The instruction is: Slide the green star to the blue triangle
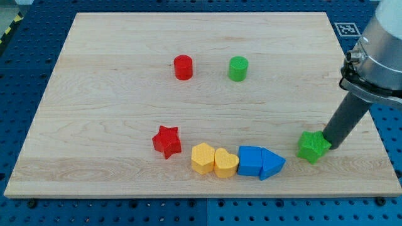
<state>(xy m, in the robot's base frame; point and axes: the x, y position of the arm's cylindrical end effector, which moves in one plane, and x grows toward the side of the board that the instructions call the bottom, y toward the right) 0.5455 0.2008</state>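
The green star (312, 145) lies on the wooden board near the view's lower right. My tip (328, 145) stands right at the star's right side, touching or nearly touching it. The blue triangle (271, 164) lies to the star's lower left, a short gap away, and touches a blue cube (250, 161) on its left.
A yellow hexagon (203, 157) and a yellow heart (225, 162) sit in a row left of the blue cube. A red star (167, 140) lies further left. A red cylinder (183, 67) and a green cylinder (238, 68) stand near the view's top middle. The board's right edge (370, 119) is close.
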